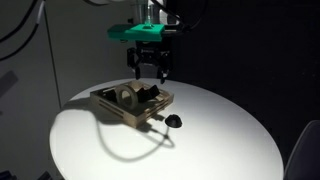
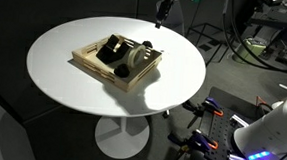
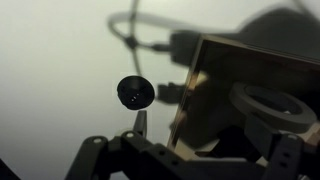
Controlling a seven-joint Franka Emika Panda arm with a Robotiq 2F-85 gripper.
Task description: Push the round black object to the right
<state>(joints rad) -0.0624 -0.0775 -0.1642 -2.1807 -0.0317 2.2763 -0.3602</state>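
The pincer [image 1: 150, 74] hangs open and empty above the edge of the wooden tray [image 1: 120, 108]. Descending carelessly, it could knock the tray instead of the adjacent round black object [image 1: 174, 121].

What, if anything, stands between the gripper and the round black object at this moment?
Nothing visible does. The gripper hangs in the air above the edge of the wooden tray, and the round black object lies on the table just beside the tray, open from above in the wrist view.
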